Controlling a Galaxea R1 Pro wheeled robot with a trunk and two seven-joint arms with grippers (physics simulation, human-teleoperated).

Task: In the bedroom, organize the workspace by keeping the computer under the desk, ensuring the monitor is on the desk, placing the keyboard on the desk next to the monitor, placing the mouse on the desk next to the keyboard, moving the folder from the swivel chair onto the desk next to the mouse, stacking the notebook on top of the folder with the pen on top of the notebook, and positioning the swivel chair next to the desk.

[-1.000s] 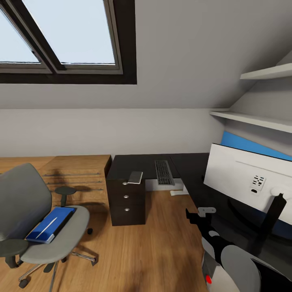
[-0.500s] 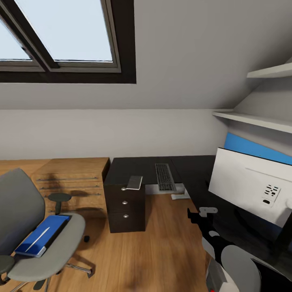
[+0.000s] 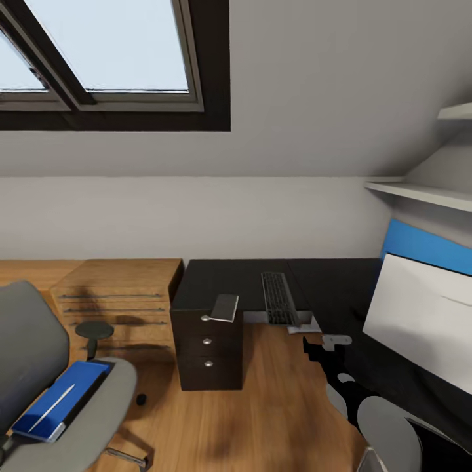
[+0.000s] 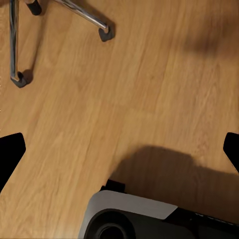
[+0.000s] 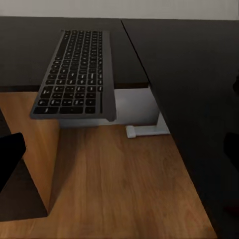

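The grey swivel chair (image 3: 39, 367) stands at the lower left, with the blue folder (image 3: 59, 400) on its seat and a thin pale pen-like stick on the folder. The black keyboard (image 3: 280, 298) (image 5: 77, 74) lies on the black desk (image 3: 328, 282) (image 5: 189, 69) and overhangs its front edge. A thin grey slab (image 3: 225, 307), perhaps the notebook, overhangs the drawer unit. The monitor (image 3: 426, 321) shows its pale back at the right. My right gripper (image 3: 316, 347) (image 5: 119, 154) is open, pointing at the keyboard from a distance. My left gripper (image 4: 119, 152) is open over the floor. Mouse and computer are out of view.
A low light-wood cabinet (image 3: 118, 295) stands left of the black drawers (image 3: 207, 357). Wall shelves (image 3: 419, 193) hang above the monitor. The chair's chrome legs and castors (image 4: 104, 32) and my own base (image 4: 149, 219) show over the wooden floor (image 3: 275, 406). The desk's white foot (image 5: 144, 130) rests under the keyboard.
The whole picture has shifted: the desk looms nearer, the chair slides off to the lower left, the monitor off to the right. That is camera motion. No object has moved.
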